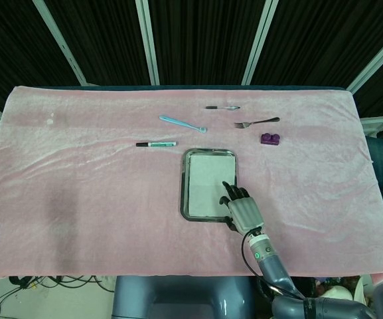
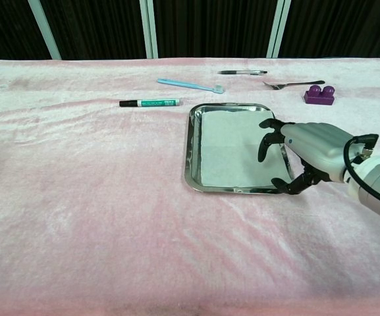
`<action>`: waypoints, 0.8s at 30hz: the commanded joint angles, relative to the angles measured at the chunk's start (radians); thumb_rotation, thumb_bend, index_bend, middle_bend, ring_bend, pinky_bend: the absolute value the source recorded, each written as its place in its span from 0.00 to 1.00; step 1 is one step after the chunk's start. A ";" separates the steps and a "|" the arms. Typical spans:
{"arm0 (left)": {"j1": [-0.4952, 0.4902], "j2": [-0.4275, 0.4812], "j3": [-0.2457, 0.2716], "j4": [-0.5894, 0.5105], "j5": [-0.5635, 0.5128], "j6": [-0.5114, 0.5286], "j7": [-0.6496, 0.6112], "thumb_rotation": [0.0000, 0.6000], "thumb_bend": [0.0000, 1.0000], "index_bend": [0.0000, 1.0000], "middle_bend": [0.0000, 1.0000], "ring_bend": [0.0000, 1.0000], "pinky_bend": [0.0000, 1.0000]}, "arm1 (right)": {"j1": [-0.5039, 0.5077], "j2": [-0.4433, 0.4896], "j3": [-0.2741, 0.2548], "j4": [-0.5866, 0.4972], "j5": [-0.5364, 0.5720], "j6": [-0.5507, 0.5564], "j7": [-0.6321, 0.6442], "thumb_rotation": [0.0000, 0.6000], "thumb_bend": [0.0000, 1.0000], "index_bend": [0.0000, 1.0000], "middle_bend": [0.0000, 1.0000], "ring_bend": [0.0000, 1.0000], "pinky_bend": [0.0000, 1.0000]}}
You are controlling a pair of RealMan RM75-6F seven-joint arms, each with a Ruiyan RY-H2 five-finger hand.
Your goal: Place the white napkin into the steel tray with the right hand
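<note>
The white napkin (image 1: 204, 184) (image 2: 229, 146) lies flat inside the steel tray (image 1: 185, 193) (image 2: 191, 148) at the middle of the pink cloth. My right hand (image 1: 243, 210) (image 2: 301, 151) hovers over the tray's near right corner with its fingers spread and curved down, holding nothing. Its fingertips (image 2: 263, 143) hang just above the napkin's right edge. My left hand shows only its fingertips, at the far left edge of the head view.
Behind the tray lie a green marker (image 1: 155, 143) (image 2: 149, 103), a light blue toothbrush (image 1: 182, 123) (image 2: 190, 85), a pen (image 1: 222, 107), a fork (image 1: 256, 122) (image 2: 292, 84) and a purple brick (image 1: 269, 139) (image 2: 319, 94). Pink cloth (image 1: 78, 186) covers the whole table.
</note>
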 commanded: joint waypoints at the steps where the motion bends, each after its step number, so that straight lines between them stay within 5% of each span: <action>1: 0.000 0.000 0.000 0.000 0.000 0.001 0.000 1.00 0.40 0.15 0.05 0.00 0.00 | -0.003 0.019 0.002 -0.030 -0.001 0.009 0.004 1.00 0.32 0.36 0.03 0.10 0.15; 7: 0.001 -0.002 0.001 0.000 0.002 0.002 0.001 1.00 0.40 0.15 0.05 0.00 0.00 | 0.014 0.034 0.030 -0.055 -0.005 0.021 -0.002 1.00 0.32 0.32 0.13 0.11 0.15; 24: -0.001 -0.002 -0.001 -0.001 -0.001 -0.001 0.001 1.00 0.40 0.15 0.05 0.00 0.00 | 0.133 -0.004 0.085 0.050 0.133 -0.133 0.030 1.00 0.35 0.26 0.15 0.15 0.16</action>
